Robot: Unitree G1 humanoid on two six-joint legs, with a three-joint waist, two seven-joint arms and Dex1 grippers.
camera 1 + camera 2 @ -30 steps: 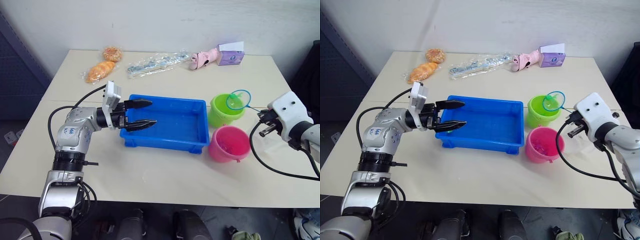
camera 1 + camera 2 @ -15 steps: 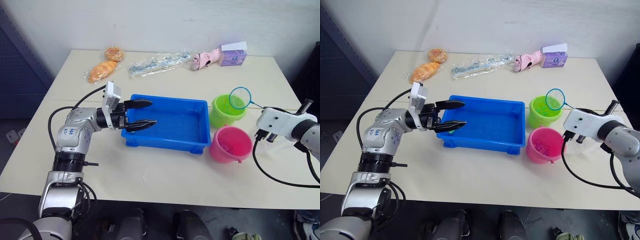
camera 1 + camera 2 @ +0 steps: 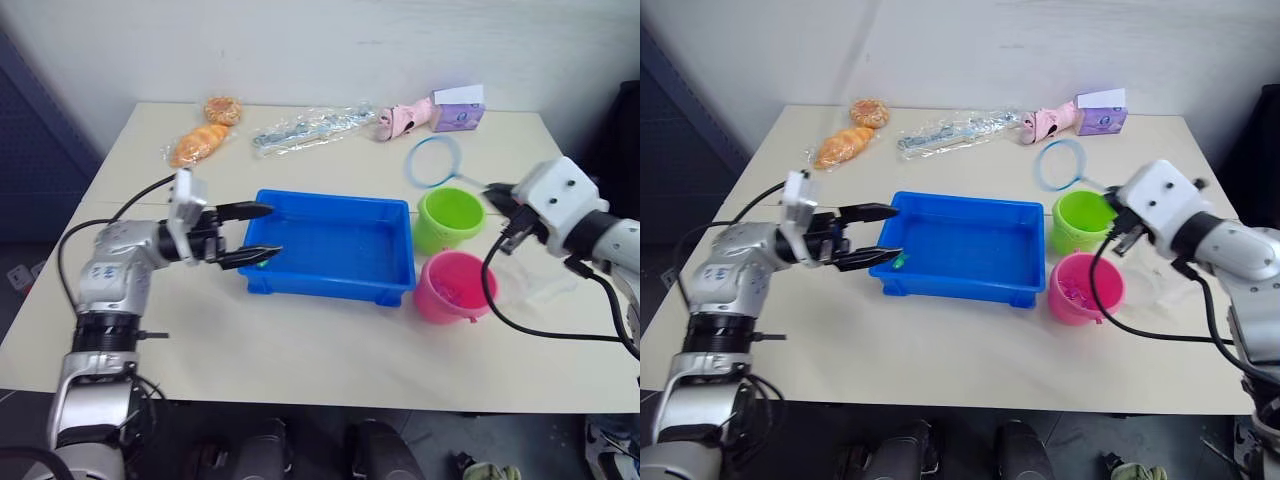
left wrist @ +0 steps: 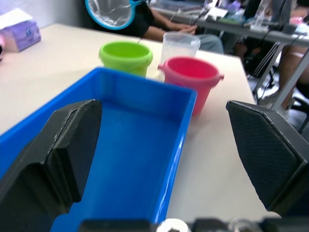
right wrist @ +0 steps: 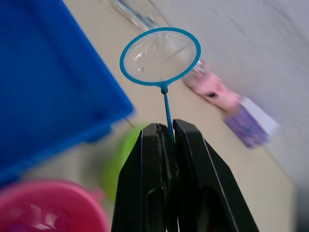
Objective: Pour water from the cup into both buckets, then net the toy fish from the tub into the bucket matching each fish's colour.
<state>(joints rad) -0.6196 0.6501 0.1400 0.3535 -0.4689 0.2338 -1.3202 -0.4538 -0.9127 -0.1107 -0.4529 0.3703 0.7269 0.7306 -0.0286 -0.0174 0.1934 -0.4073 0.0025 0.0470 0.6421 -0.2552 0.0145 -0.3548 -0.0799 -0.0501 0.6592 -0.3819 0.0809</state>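
Even, soft light falls over the pale table [image 3: 330,330], bright without harsh glare. Shadows are faint and short: a thin dark band lies under the near wall of the tub [image 3: 330,250], and a weak one beside the pink bucket [image 3: 455,288]. The head views are fairly sharp in the middle and softer toward the edges. In the right wrist view the net [image 5: 160,56] is reasonably crisp, while everything behind it is smeared. The left wrist view shows its own near fingers [image 4: 67,145] fairly sharply and blurs the far background.

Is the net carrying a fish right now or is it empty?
Empty, as far as shows: the right wrist view looks straight through the net mesh and no fish lies in it. The right gripper holds its handle.
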